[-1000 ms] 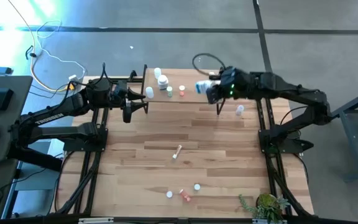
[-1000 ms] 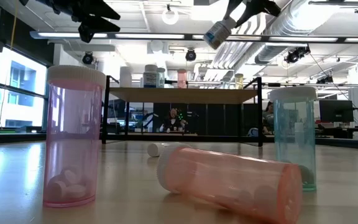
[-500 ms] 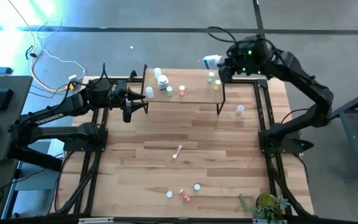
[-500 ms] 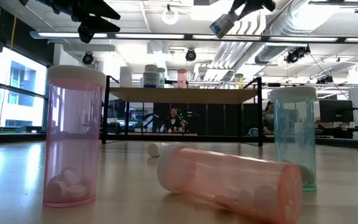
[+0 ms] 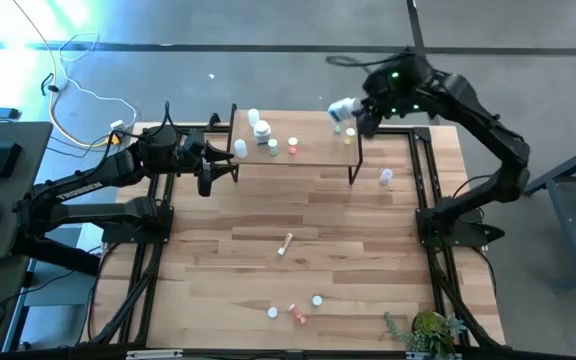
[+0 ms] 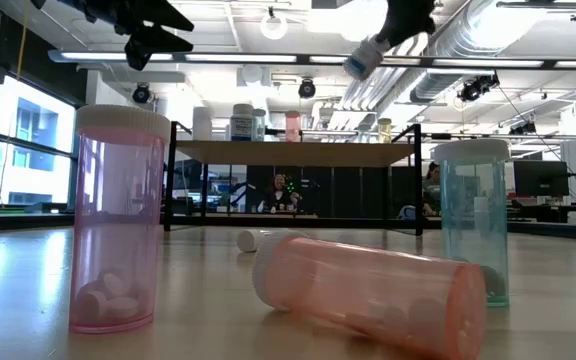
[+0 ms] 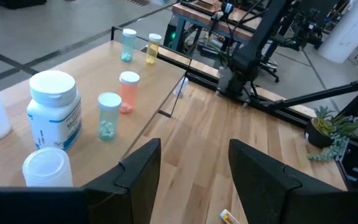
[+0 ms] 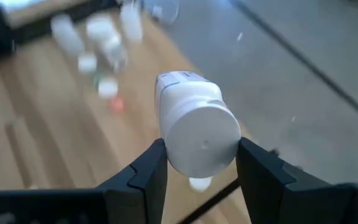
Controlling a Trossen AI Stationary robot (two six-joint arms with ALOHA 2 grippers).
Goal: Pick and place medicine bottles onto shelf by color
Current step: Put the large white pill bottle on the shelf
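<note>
Right gripper (image 5: pixel 360 110) closed on a white medicine bottle (image 5: pixel 342 106), base outward, body pinched between both fingers; clear in the right wrist view (image 8: pixel 194 127). Bottle carried tilted, high above the table (image 5: pixel 268 215), over the right end of the shelf (image 5: pixel 313 152).

Change over the last second: bottle already held in the air over the shelf's right part, swung out past the far edge, now brought back a little toward the shelf's back right corner. Seen from table height, bottle (image 6: pixel 365 55) now lower and steeper than half a second ago. Grip width unchanged throughout.

Left gripper (image 5: pixel 230 166) parked at the shelf's left end, unmoved, fingers half apart and holding nothing; nothing between them in the left wrist view.

Already on the shelf: white bottles at the left end (image 7: pixel 53 115), then a green vial (image 7: pixel 109 116) and a pink one (image 7: pixel 128 91); a teal and a yellowish vial (image 7: pixel 153 48) at the right end.

Judgement: carry phase, placement pending. White group sits at the left end, well apart from the present hover point, so a long sideways move likely needed. Several vials still on the table near the front edge (image 5: pixel 293 312); task roughly half done.
</note>
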